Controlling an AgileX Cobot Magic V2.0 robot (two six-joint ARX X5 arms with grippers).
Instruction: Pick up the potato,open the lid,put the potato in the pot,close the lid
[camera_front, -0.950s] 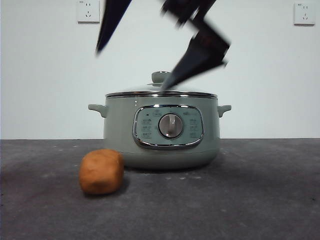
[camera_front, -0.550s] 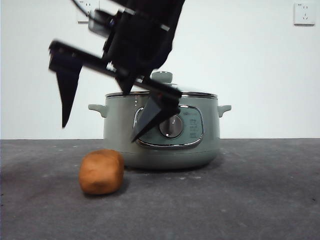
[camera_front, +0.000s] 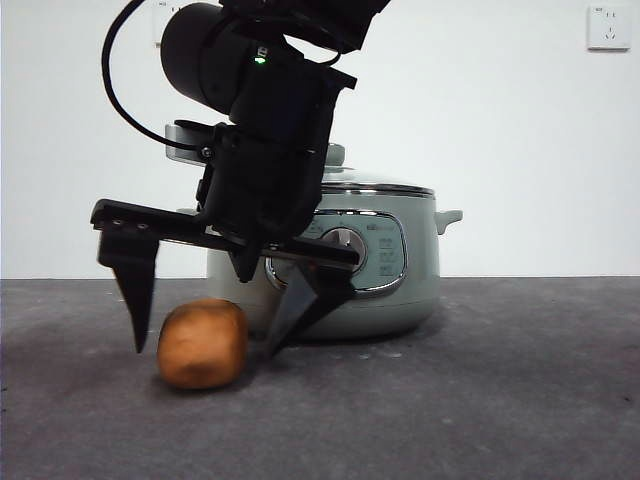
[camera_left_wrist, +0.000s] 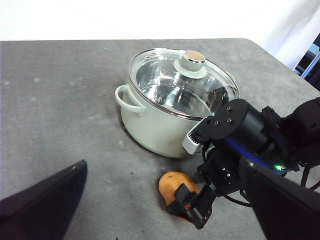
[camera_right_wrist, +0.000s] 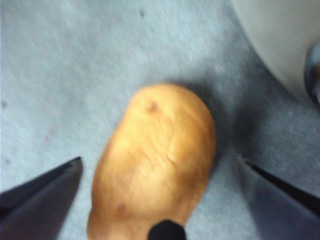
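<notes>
Front view, your right gripper (camera_front: 205, 350) spread wide astride the potato (camera_front: 202, 343), smooth orange-brown lump, pot (camera_front: 400, 290) at 2 o'clock behind it, left gripper (camera_left_wrist: 165, 210) open too.

In the front view the right gripper (camera_front: 205, 310) and its arm cover the pot's (camera_front: 400, 290) left side, its left handle and most of the lid (camera_front: 375, 185) (only part of the knob shows). The right wrist view is blurred and crops the potato (camera_right_wrist: 155, 160) and pot wall. The left gripper's (camera_left_wrist: 165, 200) jaws are cut off by the frame.
</notes>
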